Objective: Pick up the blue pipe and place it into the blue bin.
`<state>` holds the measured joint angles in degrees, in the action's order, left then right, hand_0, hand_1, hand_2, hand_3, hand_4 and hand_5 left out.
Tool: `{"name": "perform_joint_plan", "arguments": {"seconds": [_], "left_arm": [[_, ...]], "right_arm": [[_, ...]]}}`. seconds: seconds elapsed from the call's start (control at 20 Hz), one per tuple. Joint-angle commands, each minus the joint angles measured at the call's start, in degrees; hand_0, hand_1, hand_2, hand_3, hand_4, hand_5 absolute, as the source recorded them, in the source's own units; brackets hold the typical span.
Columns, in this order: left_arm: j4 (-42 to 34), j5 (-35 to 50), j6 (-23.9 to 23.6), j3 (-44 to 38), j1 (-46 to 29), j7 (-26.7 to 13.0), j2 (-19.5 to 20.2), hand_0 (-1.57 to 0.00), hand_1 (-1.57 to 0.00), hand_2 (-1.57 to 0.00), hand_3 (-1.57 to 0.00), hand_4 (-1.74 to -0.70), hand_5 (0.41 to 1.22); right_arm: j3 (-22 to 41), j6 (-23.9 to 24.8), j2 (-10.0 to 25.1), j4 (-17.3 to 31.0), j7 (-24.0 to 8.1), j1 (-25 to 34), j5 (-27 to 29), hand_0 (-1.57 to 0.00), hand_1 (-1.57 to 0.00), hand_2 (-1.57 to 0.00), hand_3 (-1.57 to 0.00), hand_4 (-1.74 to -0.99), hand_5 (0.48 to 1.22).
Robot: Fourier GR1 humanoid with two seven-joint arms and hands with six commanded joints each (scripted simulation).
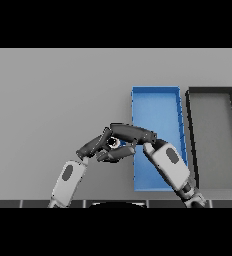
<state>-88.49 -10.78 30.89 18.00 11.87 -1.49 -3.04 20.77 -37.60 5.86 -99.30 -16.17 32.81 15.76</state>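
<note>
A: Where's the pipe (119, 143)?

B: Only a sliver shows, a blue-white bit between the two hands, just left of the blue bin (155, 102). I can't tell whether it rests on the tabletop (53, 100) or is lifted.

A: And the fingers?

B: The right hand (133, 134) reaches left over the bin's edge, fingers curled over the pipe. The left hand (95, 146) sits close beside it, fingers bent; whether they touch the pipe I cannot tell.

A: Risks?

B: The hands crowd each other, so a bump could knock the pipe loose. A shallow hold might let it slip, and it could land on the bin's rim or stray into the black bin (213, 140) alongside.
</note>
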Motion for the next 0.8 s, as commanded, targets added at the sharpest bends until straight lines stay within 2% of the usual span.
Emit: {"name": "perform_joint_plan", "arguments": {"seconds": [0.0, 0.1, 0.2, 0.3, 0.4, 0.55, 0.7, 0.75], "left_arm": [[0.55, -0.07, -0.30, -0.05, 0.43, 0.37, -0.45, -0.10, -0.09, -0.09, -0.07, -0.98, 0.682], [0.27, 0.84, -0.43, -0.38, 0.06, -2.50, -1.28, -0.06, -0.06, -0.06, -0.05, -0.97, 0.607], [0.62, 0.55, -0.71, -0.48, -0.28, -2.84, -1.22, -0.04, -0.04, -0.04, -0.03, -0.97, 0.557], [0.96, 0.28, -0.92, -0.57, -0.13, -4.00, -1.32, -0.03, -0.02, -0.02, -0.02, -0.97, 0.531], [1.45, -0.61, -1.48, -0.27, -0.13, -4.40, -1.53, -0.02, -0.01, -0.01, -0.01, -0.97, 0.512], [1.60, -0.48, -1.60, -0.65, -0.07, -4.63, -1.47, -0.01, -0.01, -0.01, -0.01, -0.97, 0.489], [1.61, -0.74, -1.83, -0.56, 0.33, -4.82, -1.70, 0.00, 0.00, 0.00, 0.00, -0.96, 0.475], [1.20, -0.92, -1.90, -0.35, -0.35, -4.26, -1.49, 0.00, 0.00, 0.00, 0.00, -0.96, 0.475]], "right_arm": [[0.20, 0.00, -0.21, -0.71, -0.15, -0.74, -0.02, -1.57, -1.57, -1.57, -1.57, -1.499, 1.219], [-0.03, -0.32, -1.16, 0.19, -0.79, -0.68, -0.44, -1.57, -1.57, -1.57, -1.57, -1.499, 1.220], [-0.44, -0.83, -1.58, 0.23, 0.31, -1.44, -0.76, -1.57, -1.57, -1.57, -1.57, -1.498, 1.220], [-2.18, 0.12, -2.56, 0.40, -0.67, 0.49, 1.83, -1.57, -1.57, -1.57, -1.57, -1.497, 1.221], [-3.94, 0.94, -2.52, 0.03, -3.66, 2.96, 6.63, -1.57, -1.57, -1.57, -1.57, -1.495, 1.221], [-6.61, 5.78, -2.29, -0.17, -11.88, 8.20, 15.00, -1.57, -1.57, -1.57, -1.57, -1.494, 1.221], [-10.79, 9.48, -0.37, 0.93, -15.94, 15.26, 22.97, -1.57, -1.57, -1.57, -1.57, -1.496, 1.221], [-12.10, 10.68, 0.07, 1.36, -16.14, 17.50, 24.76, -1.57, -1.57, -1.57, -1.57, -1.496, 1.221]]}}
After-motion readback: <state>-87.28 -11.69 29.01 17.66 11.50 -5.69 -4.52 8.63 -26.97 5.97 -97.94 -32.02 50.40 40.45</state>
